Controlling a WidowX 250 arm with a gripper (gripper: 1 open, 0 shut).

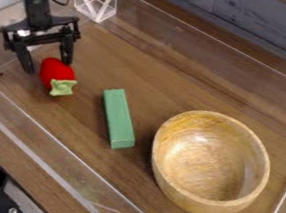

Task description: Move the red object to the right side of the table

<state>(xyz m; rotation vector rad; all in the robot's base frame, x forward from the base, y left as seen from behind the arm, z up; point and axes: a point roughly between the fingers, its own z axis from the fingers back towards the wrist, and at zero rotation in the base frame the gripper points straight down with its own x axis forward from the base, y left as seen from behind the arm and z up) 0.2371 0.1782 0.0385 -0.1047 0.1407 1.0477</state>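
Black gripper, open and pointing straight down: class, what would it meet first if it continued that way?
Probably the small bright-red strawberry-like toy, just below the black gripper; depth is uncertain, so it might reach the brown wood-grain tabletop beside it.

Gripper [41, 49] points down at the left end of the table [219, 74], jaws spread wide — nothing held. The red object [58, 74] lies directly below and in front of the jaws, green leafy end toward the camera; contact cannot be confirmed. A green block [117, 117] lies just right of it. A wooden bowl [210, 162] stands upright further right — well apart from the gripper.
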